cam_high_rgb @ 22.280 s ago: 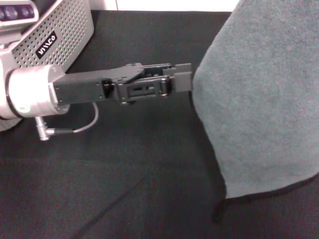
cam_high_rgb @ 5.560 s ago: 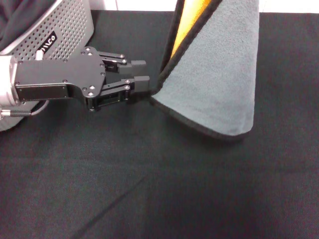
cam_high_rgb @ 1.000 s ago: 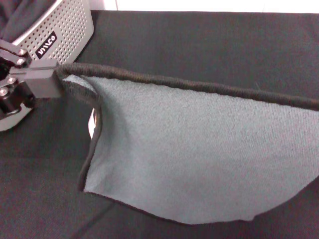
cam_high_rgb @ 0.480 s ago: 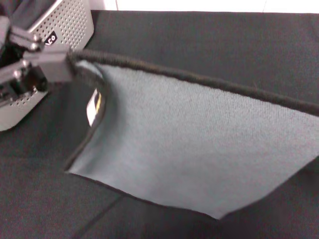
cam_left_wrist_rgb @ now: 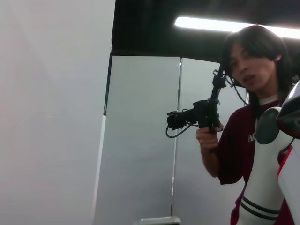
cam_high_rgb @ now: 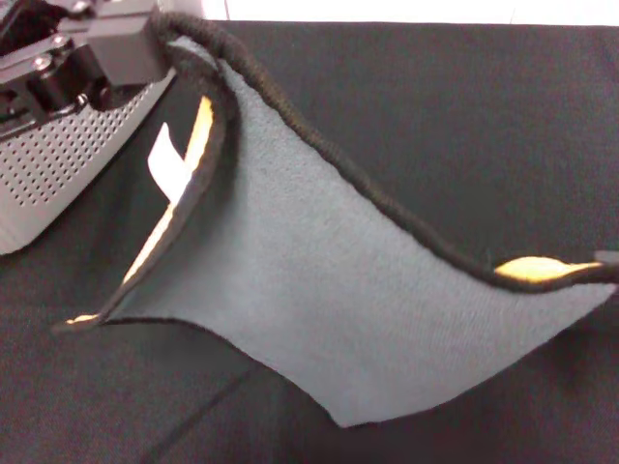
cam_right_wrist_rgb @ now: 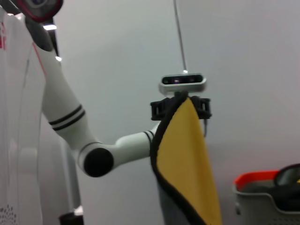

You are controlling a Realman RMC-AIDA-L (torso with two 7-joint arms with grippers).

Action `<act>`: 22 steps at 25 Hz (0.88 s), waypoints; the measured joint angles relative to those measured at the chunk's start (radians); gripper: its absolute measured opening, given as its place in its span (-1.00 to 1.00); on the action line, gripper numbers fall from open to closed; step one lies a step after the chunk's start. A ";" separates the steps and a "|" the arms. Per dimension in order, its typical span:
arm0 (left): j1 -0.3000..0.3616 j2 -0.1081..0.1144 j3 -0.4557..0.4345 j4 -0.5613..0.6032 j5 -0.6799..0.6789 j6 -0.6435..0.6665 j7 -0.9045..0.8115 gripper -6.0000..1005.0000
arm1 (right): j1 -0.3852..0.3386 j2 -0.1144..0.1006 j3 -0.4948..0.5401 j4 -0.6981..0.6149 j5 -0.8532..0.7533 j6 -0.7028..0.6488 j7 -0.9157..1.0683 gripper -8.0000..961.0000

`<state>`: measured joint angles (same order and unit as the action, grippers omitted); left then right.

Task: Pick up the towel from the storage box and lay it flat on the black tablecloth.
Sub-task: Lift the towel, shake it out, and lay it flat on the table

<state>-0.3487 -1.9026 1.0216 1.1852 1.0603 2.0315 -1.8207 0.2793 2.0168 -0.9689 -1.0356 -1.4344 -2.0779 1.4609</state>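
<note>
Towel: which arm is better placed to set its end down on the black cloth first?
Probably the right. Its end of the towel hangs over bare black tablecloth, while the left claw holds its corner up over the storage box.

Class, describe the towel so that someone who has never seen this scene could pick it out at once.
Look over the black tablecloth, right of the perforated grey storage box. The towel hangs there, one corner pinched by the left gripper. It alone is grey-teal terry with a black border, yellow underside and white tag.
</note>
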 joint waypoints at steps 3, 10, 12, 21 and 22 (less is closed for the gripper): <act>-0.015 -0.003 0.001 0.000 0.000 -0.001 -0.006 -0.93 | 0.042 0.002 -0.024 0.063 0.000 0.004 -0.033 -0.88; -0.035 -0.020 0.006 0.001 -0.024 0.000 -0.021 -0.93 | 0.119 0.004 -0.083 0.167 0.000 0.016 -0.106 -0.88; -0.036 -0.022 0.007 0.000 -0.048 0.000 -0.023 -0.93 | 0.143 0.005 -0.121 0.198 0.001 0.026 -0.131 -0.88; -0.045 -0.032 0.005 -0.002 -0.101 0.001 -0.028 -0.93 | 0.260 0.011 -0.230 0.336 0.011 0.046 -0.221 -0.88; -0.046 -0.032 0.004 -0.002 -0.104 0.001 -0.028 -0.93 | 0.267 0.011 -0.232 0.343 0.011 0.047 -0.227 -0.87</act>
<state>-0.3942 -1.9349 1.0258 1.1832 0.9560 2.0326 -1.8485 0.5464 2.0273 -1.2012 -0.6928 -1.4234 -2.0310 1.2342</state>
